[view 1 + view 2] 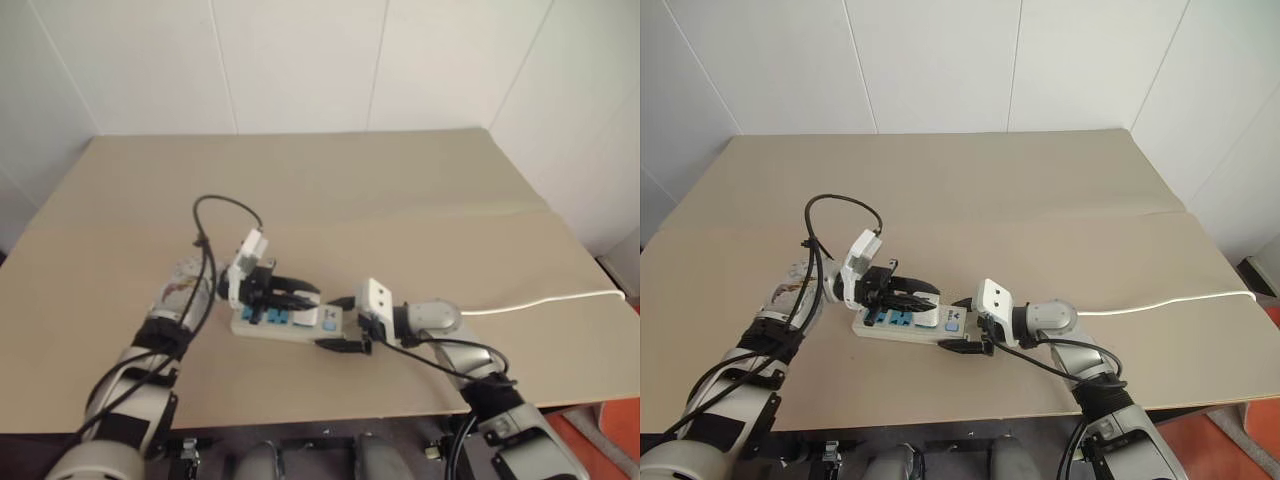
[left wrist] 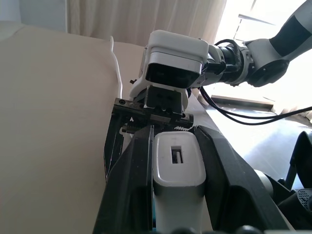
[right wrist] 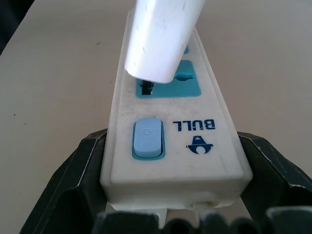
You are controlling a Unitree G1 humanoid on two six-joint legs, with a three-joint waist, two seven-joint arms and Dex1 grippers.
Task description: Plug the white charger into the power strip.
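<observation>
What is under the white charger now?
Under the white charger is the power strip, at the blue socket beside its switch. The charger covers its own prongs and part of that socket.

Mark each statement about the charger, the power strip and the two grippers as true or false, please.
1. The left gripper is shut on the white charger. True.
2. The right gripper holds the power strip at its switch end. True.
3. The switch on the strip is red. False: it is light blue.
4. The charger lies loose on the table, far from the strip. False: it is held just over the socket next to the switch.
5. A thin white cord runs across the table on the robot's right. True.
6. The strip stands upright on its end. False: it lies flat.
</observation>
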